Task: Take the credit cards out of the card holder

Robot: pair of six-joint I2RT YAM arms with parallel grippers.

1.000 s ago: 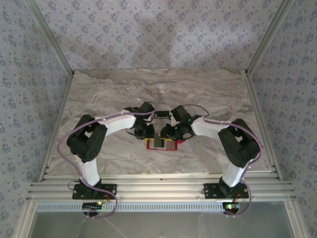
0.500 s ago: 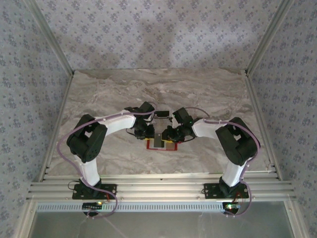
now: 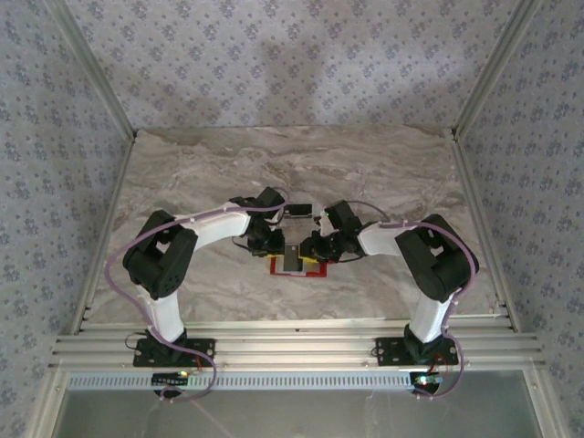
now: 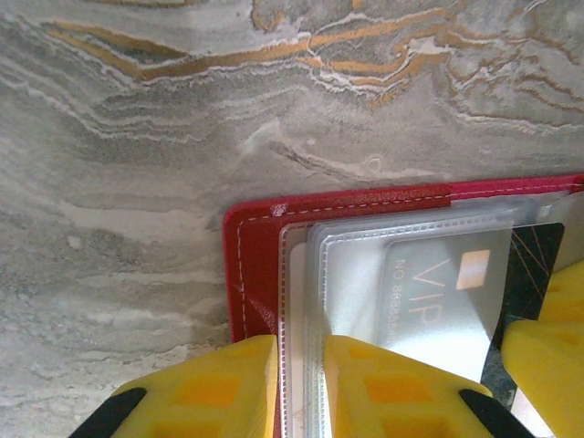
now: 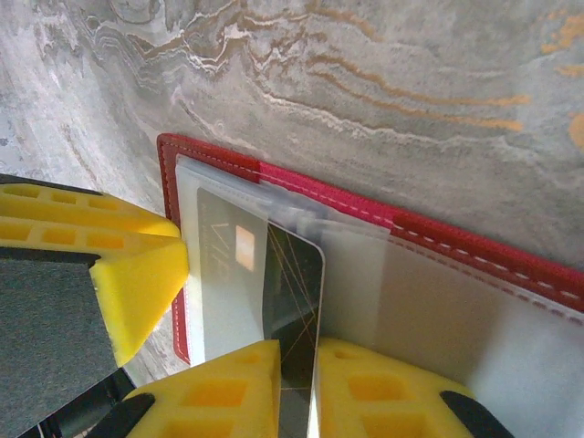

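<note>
A grey-and-tan marbled table (image 3: 383, 173) sits inside patterned fabric walls, with two white-and-black arms bending inward from its near edge. The left arm (image 3: 205, 226) and right arm (image 3: 392, 235) meet low over the middle of the table, nearer the front. There a red card holder (image 4: 251, 274) lies open and flat on the marble, white stitching along its rim and clear plastic sleeves (image 4: 338, 265) layered inside. The left gripper (image 4: 301, 349) is clenched on the holder's left end, its yellow fingers (image 4: 201, 388) pinching the sleeve edges with only a thin gap between them. The right gripper (image 5: 297, 354) is clamped on a credit card (image 5: 292, 283), its yellow pads tight on either side of the card's near edge. The card sits partly in a sleeve. The covered half looks pale grey, with "VIP" lettering and a small orange square, and the exposed half is dark with fine gold lines. The two grippers sit just beside each other, not quite touching.
</note>
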